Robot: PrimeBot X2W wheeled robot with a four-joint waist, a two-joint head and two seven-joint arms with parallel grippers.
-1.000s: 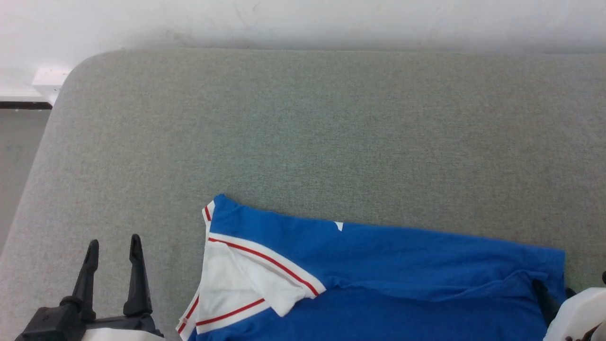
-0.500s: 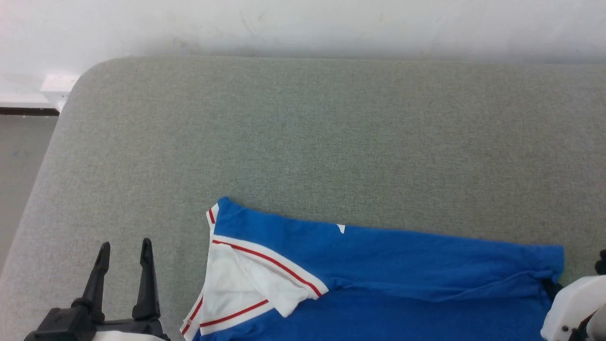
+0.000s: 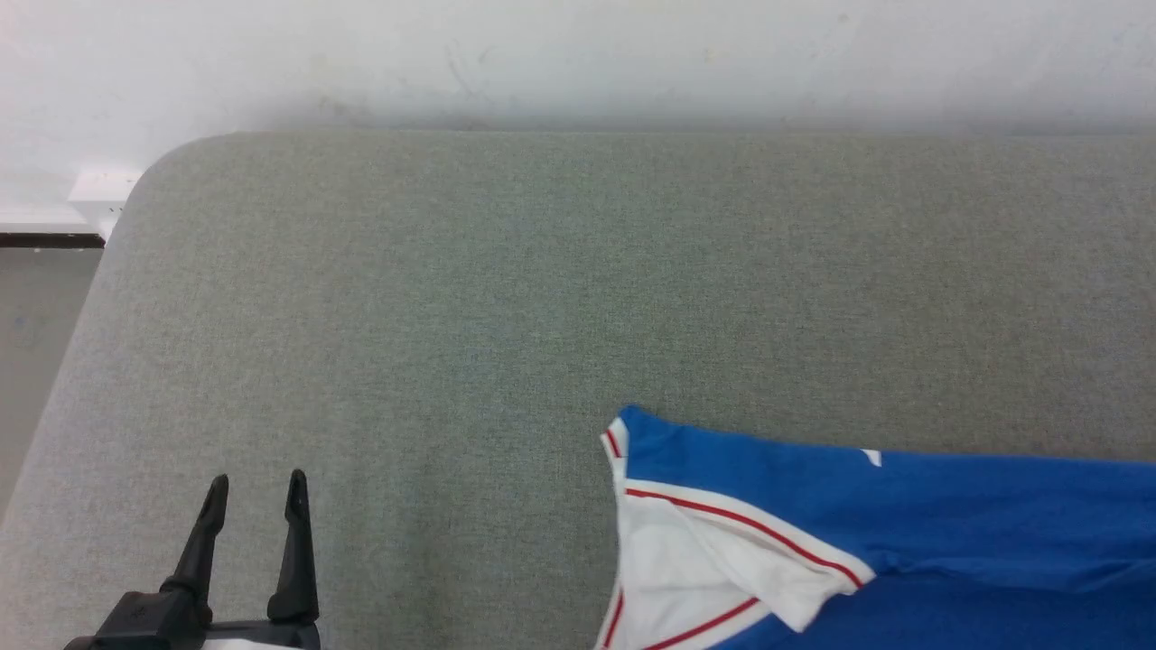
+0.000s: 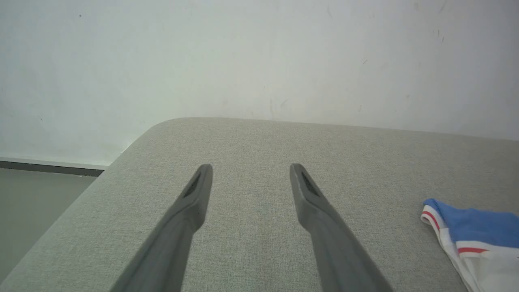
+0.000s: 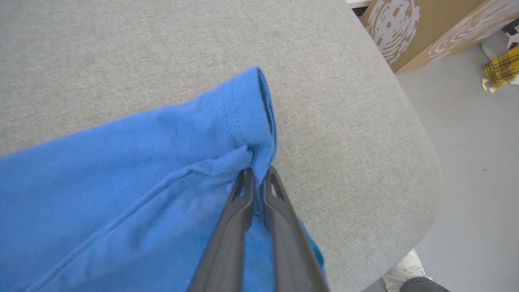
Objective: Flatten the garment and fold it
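We see our right pincer [image 5: 257, 175] pinched on the blue T-shirt's [image 5: 121, 178] hem, near the grey tabletop's [image 5: 324, 101] right edge. Our left pincer [image 3: 255, 492] hovers spread and empty, well apart from the shirt's striped sleeve [image 3: 695, 578].

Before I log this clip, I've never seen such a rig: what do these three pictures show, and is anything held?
A two-armed wheeled robot works at a grey fabric-covered table. One picture looks down from its head; the other two look along each arm's two dark fingers. In the head view the left end effector waits with its fingers apart, holding nothing. On the table lies a bright blue soft T-shirt with white sleeves edged in red stripes. In the right wrist view the right end effector is pinched shut on the shirt's blue hem.
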